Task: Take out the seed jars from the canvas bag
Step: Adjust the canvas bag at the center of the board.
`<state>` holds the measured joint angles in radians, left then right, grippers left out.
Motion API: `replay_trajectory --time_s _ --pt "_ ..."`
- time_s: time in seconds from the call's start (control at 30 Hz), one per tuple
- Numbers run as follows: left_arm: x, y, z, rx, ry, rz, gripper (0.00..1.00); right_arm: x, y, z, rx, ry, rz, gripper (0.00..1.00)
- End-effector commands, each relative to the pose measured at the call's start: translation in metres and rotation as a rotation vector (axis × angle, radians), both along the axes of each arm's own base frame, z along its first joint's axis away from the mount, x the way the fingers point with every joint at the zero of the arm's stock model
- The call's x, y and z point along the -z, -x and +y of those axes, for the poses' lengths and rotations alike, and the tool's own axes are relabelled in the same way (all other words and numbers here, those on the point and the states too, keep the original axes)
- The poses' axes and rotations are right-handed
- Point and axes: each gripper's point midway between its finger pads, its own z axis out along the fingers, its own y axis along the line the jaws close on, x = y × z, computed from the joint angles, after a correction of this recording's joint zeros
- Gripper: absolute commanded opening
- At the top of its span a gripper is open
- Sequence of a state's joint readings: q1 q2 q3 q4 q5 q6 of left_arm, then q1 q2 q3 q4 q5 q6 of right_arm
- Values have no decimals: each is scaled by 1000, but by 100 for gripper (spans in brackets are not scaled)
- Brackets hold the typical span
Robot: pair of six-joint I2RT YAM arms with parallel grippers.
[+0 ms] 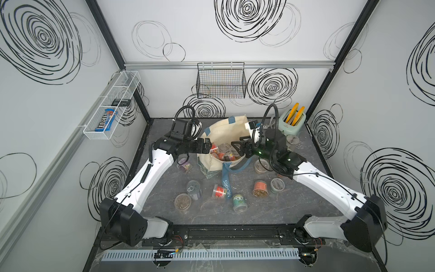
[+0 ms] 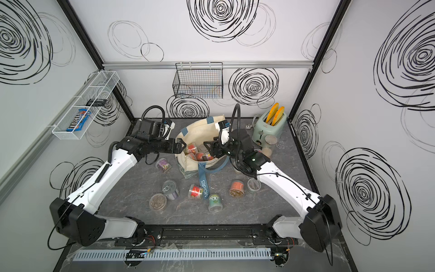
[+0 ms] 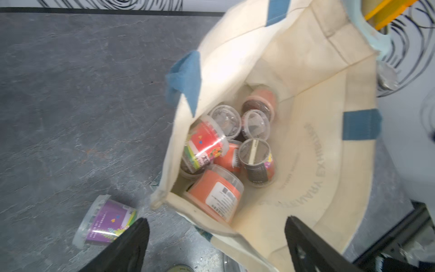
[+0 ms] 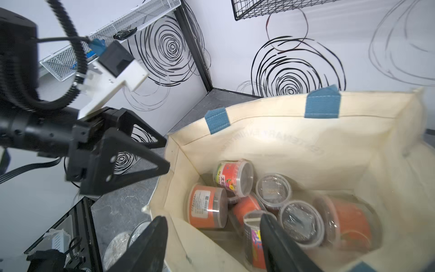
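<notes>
The cream canvas bag [image 1: 223,131] [image 2: 200,131] stands open mid-table, and several seed jars [image 1: 223,148] [image 3: 207,141] [image 4: 207,207] with red and orange labels lie jumbled inside. My left gripper [image 1: 208,146] [image 3: 215,220] [image 4: 166,153] is open and empty at the bag's left rim, its jaws either side of a bag corner. My right gripper [image 1: 235,146] [image 4: 213,217] is open above the bag's opening. More jars lie on the table: purple [image 1: 184,164] [image 3: 106,221], red [image 1: 219,191], green [image 1: 239,202], orange [image 1: 260,188].
A pull-tab tin can [image 1: 194,188] stands among the loose jars. The blue MORRIS strap [image 1: 225,183] trails forward from the bag. A mint toaster [image 1: 293,119] and a taller canister with a metal disc top [image 1: 293,141] stand back right. Wire baskets [image 1: 221,81] hang on the walls.
</notes>
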<state>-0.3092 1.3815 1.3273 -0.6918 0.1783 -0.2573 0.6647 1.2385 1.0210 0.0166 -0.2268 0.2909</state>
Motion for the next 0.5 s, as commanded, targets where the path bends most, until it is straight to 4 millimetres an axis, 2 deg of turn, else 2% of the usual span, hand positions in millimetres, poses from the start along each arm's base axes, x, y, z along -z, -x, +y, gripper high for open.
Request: replay_trajectory --time_s 0.0,0.23,0.33,0.4,0.47 --pt "3 -17 9 -107 -43 -35 93 12 4 -20 70 32 9 68" --pt "26 -36 9 -181 -104 -12 81 5 9 -23 67 33 -1 68" --pt "28 -42 10 -195 -130 -19 66 2 10 -22 52 46 -10 68" --pt "22 -47 9 -176 -144 -42 50 1 9 -21 50 56 -20 68" --pt "9 -53 6 -145 -155 -86 28 -1 8 -20 37 80 -32 68"
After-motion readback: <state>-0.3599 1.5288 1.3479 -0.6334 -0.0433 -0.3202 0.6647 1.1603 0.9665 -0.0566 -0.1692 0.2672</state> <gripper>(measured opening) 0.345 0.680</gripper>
